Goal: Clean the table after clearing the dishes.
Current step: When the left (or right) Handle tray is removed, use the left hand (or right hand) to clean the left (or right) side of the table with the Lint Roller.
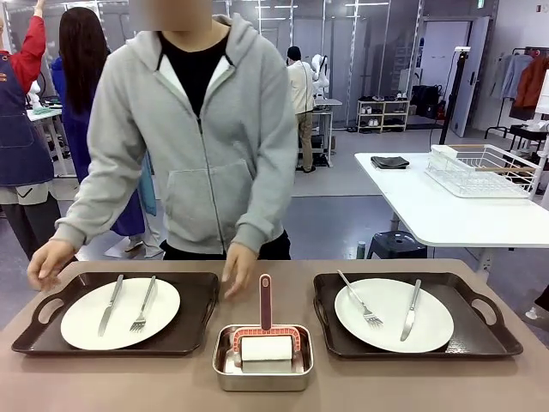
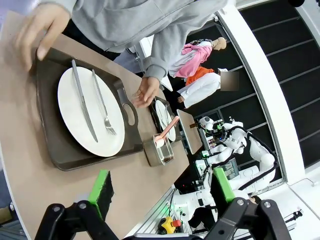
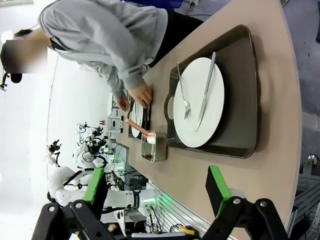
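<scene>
A small steel pan [image 1: 262, 371] sits closest, at the near middle of the beige surface [image 1: 86, 382], holding a red-handled roller [image 1: 266, 347]. Beside it lie two dark trays. The left tray [image 1: 193, 330] carries the left plate [image 1: 81, 324] and the right tray [image 1: 470, 339] the right plate [image 1: 390, 333], each with a fork and knife on it. A person in a grey hoodie leans in. One hand [image 1: 50, 260] touches the left tray's far corner, and the other hand [image 1: 240, 268] is down at the surface between the trays. The left pincer [image 2: 161, 187] and right pincer [image 3: 156, 185] hang above the surface, both wide and empty.
</scene>
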`<action>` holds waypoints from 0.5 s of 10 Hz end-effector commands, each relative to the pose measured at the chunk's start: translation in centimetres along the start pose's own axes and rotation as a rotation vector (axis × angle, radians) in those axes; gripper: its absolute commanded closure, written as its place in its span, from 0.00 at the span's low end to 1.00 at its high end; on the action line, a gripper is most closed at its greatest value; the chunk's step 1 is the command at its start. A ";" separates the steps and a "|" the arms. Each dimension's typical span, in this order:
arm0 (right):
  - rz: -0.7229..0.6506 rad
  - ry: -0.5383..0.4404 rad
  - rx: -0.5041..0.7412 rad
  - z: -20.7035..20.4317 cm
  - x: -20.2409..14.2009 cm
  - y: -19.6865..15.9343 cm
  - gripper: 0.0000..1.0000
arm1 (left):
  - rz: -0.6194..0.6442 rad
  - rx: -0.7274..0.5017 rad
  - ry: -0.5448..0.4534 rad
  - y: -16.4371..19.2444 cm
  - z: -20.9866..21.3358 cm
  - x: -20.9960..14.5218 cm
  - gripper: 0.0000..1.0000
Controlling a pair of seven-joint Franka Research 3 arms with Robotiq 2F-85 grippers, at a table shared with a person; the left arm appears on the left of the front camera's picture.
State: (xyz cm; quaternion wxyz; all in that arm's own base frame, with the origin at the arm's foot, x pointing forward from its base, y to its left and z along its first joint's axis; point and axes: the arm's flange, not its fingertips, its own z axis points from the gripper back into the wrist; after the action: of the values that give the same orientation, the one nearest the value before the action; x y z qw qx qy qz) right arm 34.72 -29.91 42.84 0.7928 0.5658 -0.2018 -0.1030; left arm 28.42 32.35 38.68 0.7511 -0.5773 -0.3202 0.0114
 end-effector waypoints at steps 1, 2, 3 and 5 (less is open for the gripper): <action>0.015 -0.001 0.015 0.0 -0.2 0.0 0.00 | -0.008 -0.002 0.009 -0.1 0.4 -0.3 0.00; 0.015 -0.001 0.015 0.0 -0.2 0.0 0.00 | -0.008 -0.002 0.009 -0.1 0.4 -0.3 0.00; 0.015 -0.001 0.015 0.0 -0.2 0.0 0.00 | -0.008 -0.002 0.009 -0.1 0.4 -0.3 0.00; 0.015 -0.001 0.015 0.0 -0.2 0.0 0.00 | -0.008 -0.002 0.009 -0.1 0.4 -0.3 0.00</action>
State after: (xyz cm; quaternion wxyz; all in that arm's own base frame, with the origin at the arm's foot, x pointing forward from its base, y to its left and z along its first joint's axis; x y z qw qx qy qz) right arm 34.72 -29.91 42.84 0.7928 0.5658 -0.2018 -0.1029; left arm 28.42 32.35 38.68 0.7511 -0.5773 -0.3202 0.0114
